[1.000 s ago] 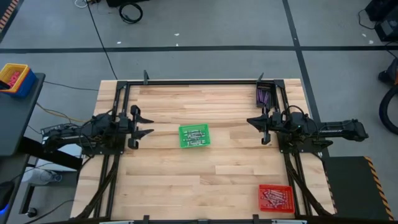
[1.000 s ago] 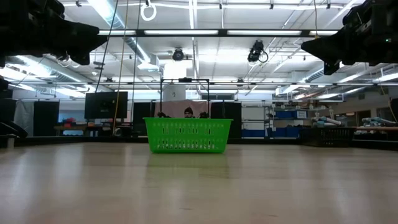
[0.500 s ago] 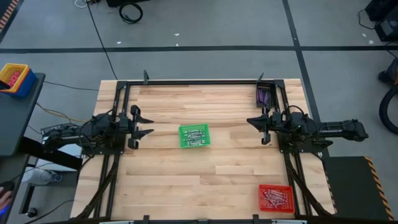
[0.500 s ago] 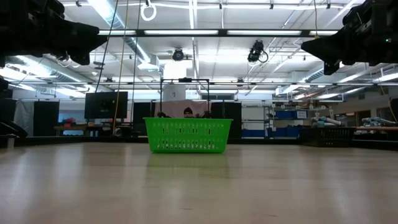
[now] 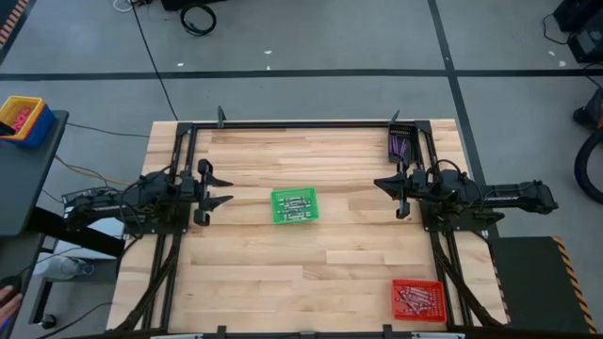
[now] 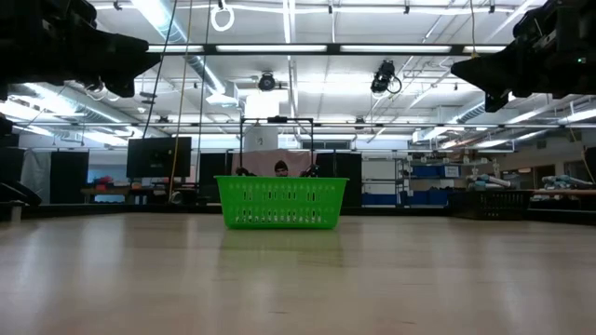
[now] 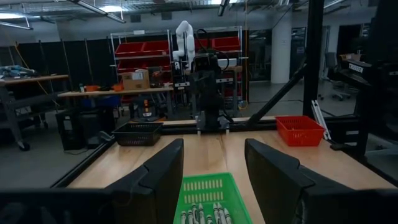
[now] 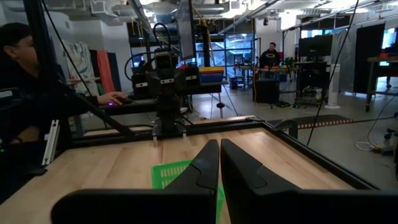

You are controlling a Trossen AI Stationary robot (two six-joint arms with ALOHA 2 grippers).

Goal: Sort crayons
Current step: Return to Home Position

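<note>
The left gripper [image 5: 220, 189] is held over the left side of the table [image 5: 330, 273], raised above the wood, with its two fingers [image 7: 163, 171] spread well apart and nothing between them. In the left wrist view the green tray [image 5: 294, 206] is seen through that gap, farther out on the table. The right gripper [image 5: 381, 184] is held over the right side, facing the left one across the middle. Its fingers are brought together so that only a thin slit is left between them, and nothing is gripped.

The crayons are found in three trays. The pale grey-lilac crayons [image 5: 296, 205] are laid in the green tray, which is set near the middle of the table, between the two grippers and apart from both. The purple crayons [image 5: 399, 146] are gathered in the dark tray [image 5: 399, 130] at the far right corner, just beside the right arm. The reddish-pink crayons [image 5: 416, 301] are piled in the red tray [image 5: 416, 285] at the near right corner. No loose crayon can be made out on the bare wood.

Off the table, to the left, a yellow and blue bin [image 5: 23, 118] is seen on a side stand. In the right wrist view a person [image 8: 22, 68] is seated beyond the table edge, one hand [image 8: 112, 98] resting on a desk
</note>
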